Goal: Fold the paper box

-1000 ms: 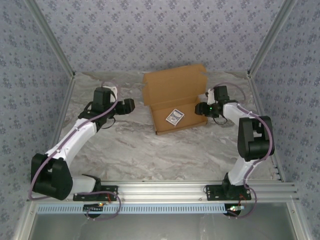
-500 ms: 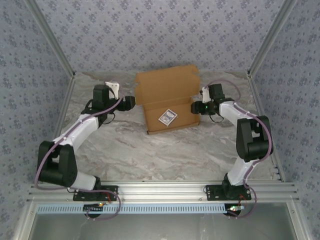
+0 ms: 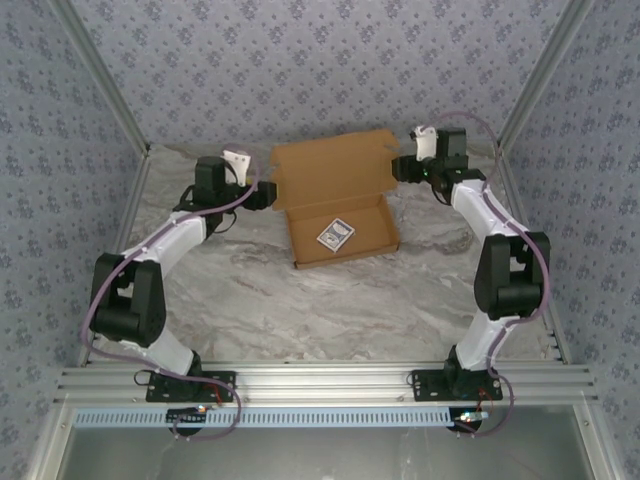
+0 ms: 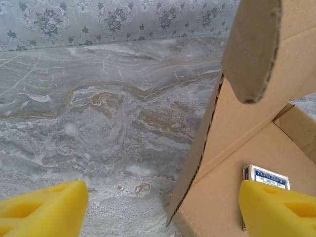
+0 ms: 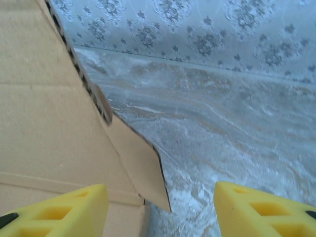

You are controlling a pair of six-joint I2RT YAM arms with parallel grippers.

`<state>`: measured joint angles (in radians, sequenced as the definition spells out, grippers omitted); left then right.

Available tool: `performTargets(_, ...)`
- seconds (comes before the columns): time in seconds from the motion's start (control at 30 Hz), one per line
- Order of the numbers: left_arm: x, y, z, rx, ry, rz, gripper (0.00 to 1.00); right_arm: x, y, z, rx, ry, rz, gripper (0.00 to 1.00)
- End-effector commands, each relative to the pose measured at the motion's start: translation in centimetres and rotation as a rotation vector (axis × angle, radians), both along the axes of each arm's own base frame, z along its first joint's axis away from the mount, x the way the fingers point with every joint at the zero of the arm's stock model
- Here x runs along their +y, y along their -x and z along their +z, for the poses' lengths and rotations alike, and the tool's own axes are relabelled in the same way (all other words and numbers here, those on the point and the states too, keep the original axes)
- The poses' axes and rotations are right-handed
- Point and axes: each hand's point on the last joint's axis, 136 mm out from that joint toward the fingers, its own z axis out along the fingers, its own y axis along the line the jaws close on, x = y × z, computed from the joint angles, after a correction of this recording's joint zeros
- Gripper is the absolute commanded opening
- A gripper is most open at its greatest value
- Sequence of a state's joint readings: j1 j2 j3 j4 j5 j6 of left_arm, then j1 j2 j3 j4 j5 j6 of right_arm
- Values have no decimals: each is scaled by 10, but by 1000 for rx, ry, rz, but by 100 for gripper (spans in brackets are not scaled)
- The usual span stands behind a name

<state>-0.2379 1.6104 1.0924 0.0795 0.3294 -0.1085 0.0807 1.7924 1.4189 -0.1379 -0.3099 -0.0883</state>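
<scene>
Right, grey-veined marble tabletop (image 3: 250, 290). The tan cardboard paper box (image 3: 335, 190) sits mid-far on it, tray flat, lid raised at the back, long axis left-right between the arms. Left gripper (image 4: 160, 207) is spread, straddling the box's left wall. Right gripper (image 5: 160, 207) is spread around the lid's right flap, probably not touching. A small blue-and-white card (image 3: 335, 234) lies in the tray.

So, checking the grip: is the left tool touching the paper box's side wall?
Apart. Left wrist view: the paper box wall stands between the fingers of the left tool, clear of both.
</scene>
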Motion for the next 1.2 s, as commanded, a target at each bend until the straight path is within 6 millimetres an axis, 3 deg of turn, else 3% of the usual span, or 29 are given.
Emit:
performTargets(0.0,-13,-8,14,-50,5,-47,78,14,-14,0,-34,19,97,58)
performTargets(0.17,-22,-11,9,-31,-8,-65,73,26,-24,-9,-35,24,153,53)
performTargets(0.33,-27,-15,5,-16,-23,-77,64,42,-27,-15,-42,25,212,41)
performTargets(0.63,-32,-19,1,6,-38,-91,45,53,-22,-22,-24,64,217,26)
performTargets(0.8,-27,-15,0,7,-60,-74,44,55,-19,-18,-27,89,206,25)
performTargets(1.0,-17,-6,2,-3,-79,-48,55,51,-19,-13,-27,107,184,27)
performTargets(1.17,-12,-3,1,-2,-73,-37,47,51,-18,-12,-24,112,182,26)
